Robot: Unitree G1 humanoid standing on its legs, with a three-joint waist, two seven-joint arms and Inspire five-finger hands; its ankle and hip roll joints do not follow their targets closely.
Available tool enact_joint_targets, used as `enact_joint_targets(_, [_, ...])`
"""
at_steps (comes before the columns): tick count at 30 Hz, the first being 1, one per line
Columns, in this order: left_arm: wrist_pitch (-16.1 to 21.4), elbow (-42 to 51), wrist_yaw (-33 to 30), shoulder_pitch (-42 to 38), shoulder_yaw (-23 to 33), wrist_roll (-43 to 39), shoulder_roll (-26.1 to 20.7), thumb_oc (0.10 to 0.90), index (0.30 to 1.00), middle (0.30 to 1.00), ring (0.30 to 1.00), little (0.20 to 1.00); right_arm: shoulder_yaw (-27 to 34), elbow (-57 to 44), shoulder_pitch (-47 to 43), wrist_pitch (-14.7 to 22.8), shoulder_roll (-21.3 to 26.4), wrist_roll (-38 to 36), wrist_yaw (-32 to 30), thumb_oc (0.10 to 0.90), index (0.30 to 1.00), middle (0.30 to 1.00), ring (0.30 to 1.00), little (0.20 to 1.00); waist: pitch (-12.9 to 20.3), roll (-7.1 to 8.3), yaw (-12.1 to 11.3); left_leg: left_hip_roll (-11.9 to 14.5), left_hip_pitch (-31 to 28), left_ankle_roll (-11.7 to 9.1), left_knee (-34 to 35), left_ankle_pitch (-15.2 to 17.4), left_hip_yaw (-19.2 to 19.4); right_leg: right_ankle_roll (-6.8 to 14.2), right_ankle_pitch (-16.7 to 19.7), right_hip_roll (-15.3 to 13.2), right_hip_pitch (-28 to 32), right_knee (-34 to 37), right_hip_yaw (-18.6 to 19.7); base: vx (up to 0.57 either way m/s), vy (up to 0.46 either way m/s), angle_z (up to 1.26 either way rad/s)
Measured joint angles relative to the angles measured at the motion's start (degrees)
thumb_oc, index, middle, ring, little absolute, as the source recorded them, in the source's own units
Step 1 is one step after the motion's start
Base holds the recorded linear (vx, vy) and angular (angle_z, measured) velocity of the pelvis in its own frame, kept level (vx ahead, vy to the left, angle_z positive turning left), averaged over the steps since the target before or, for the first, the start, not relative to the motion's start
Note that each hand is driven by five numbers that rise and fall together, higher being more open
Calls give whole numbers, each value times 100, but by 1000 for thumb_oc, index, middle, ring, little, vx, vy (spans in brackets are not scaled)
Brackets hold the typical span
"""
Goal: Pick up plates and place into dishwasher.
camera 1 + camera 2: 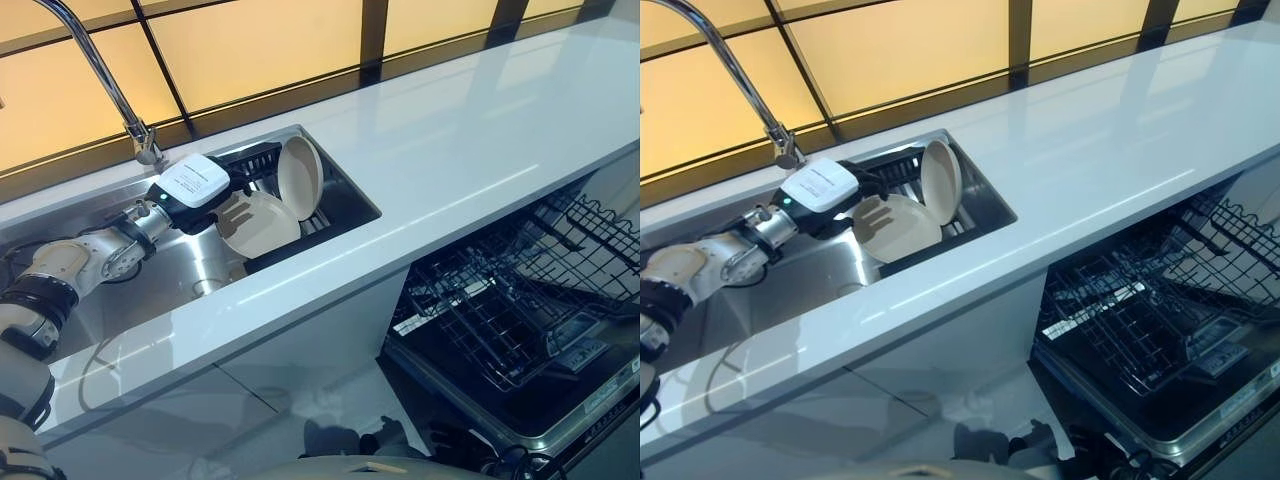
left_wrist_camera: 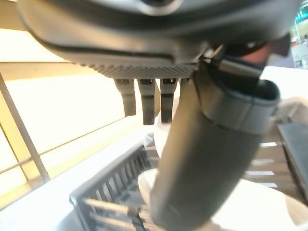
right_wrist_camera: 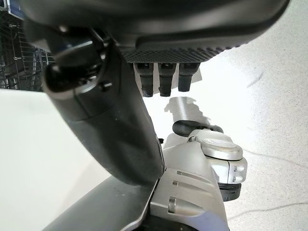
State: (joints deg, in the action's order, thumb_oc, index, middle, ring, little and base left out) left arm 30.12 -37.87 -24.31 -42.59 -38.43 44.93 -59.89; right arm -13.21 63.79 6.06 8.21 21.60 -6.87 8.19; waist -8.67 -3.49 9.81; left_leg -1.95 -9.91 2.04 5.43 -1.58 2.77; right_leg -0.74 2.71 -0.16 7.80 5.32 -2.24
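The dishwasher [image 1: 520,330] is standing open below the tabletop [image 1: 450,170], its wire rack [image 1: 500,310] pulled out and carrying no plates, evidently ready to receive them. Beyond the tabletop edge, in the sink [image 1: 180,270], the left robot hand [image 1: 232,182] is hovering with relaxed fingers, grasping nothing, at a dark drainer rack [image 1: 902,165] where two cream plates are leaning, the nearer plate [image 1: 258,222] tilted low, the farther plate [image 1: 300,176] propped upright. The right robot hand [image 3: 166,77] is hanging loose over the floor.
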Motion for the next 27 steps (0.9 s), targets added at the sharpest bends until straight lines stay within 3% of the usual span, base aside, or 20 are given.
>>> enact_joint_targets(16, [13, -103, -129, 608, 4, 313, 43, 800, 900, 900, 900, 900, 4, -1, 34, 20, 63, -12, 109, 800, 900, 900, 900, 900, 44, -68, -7, -1, 25, 0, 0, -1, -4, -1, 1, 0, -30, 0, 1, 0, 0, 0])
enact_joint_targets(27, [5, -393, -169, 612, 4, 475, 63, 800, 900, 900, 900, 900, 2, -4, 49, 20, 70, -103, 155, 800, 900, 900, 900, 900, 44, -68, -8, -1, 56, 0, 0, 0, -11, -1, 0, 0, -58, 0, -1, 0, 0, 0])
